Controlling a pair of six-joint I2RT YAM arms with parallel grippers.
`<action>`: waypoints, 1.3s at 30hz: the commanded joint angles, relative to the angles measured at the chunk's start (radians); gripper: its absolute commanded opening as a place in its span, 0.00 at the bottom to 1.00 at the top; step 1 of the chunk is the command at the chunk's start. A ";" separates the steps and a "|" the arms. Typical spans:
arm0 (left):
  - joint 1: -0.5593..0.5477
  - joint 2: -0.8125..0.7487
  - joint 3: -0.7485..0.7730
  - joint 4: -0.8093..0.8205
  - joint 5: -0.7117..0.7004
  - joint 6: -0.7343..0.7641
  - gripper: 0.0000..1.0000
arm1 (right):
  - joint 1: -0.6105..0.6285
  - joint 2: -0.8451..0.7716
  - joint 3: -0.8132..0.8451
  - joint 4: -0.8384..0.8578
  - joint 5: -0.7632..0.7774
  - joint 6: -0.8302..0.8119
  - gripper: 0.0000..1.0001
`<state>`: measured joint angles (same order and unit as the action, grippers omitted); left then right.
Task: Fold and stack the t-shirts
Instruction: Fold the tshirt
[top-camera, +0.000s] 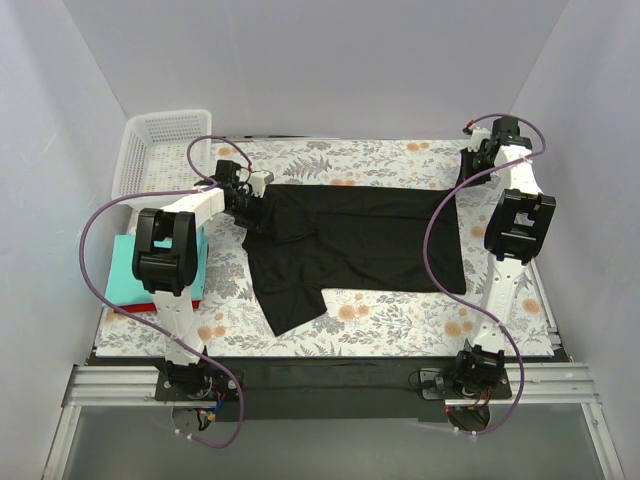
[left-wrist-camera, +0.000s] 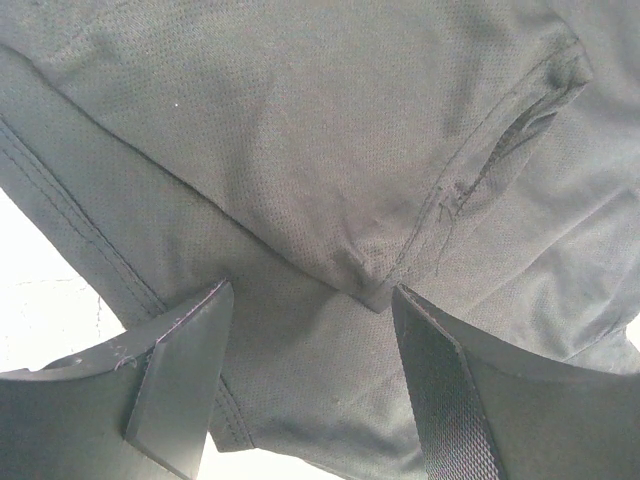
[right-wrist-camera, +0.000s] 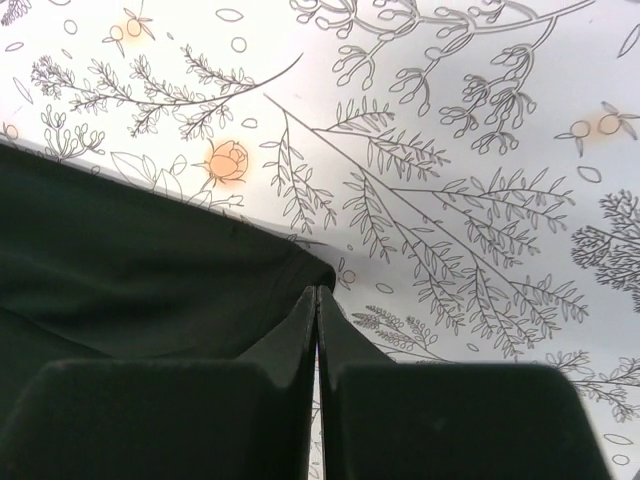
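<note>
A black t-shirt (top-camera: 350, 240) lies spread across the floral table, one sleeve pointing toward the near edge. My left gripper (top-camera: 252, 208) is open just above the shirt's left end. In the left wrist view its fingers (left-wrist-camera: 190, 370) straddle a folded seam of black fabric (left-wrist-camera: 330, 150), with the gripper (left-wrist-camera: 312, 292) holding nothing. My right gripper (top-camera: 480, 150) is at the far right, shut. In the right wrist view its tips (right-wrist-camera: 317, 290) meet just short of the shirt's corner (right-wrist-camera: 200, 270), and no cloth shows between them.
A teal folded shirt (top-camera: 130, 262) lies on a red one at the table's left edge. A white plastic basket (top-camera: 160, 150) stands at the back left. Purple cables loop over both arms. Walls close in the table on three sides.
</note>
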<state>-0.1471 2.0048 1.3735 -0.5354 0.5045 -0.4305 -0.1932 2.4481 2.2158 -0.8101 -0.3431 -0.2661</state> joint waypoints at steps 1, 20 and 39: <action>-0.003 0.022 0.018 0.002 -0.043 -0.002 0.64 | 0.005 0.009 0.048 0.042 0.010 -0.012 0.01; -0.005 0.028 0.036 -0.011 -0.035 -0.010 0.64 | 0.015 -0.204 -0.278 -0.017 -0.068 -0.001 0.42; -0.005 0.020 0.007 0.011 -0.044 -0.010 0.64 | 0.015 -0.175 -0.326 -0.080 -0.043 0.002 0.41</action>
<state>-0.1474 2.0209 1.3994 -0.5377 0.4896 -0.4431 -0.1799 2.2906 1.9011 -0.8665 -0.3687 -0.2649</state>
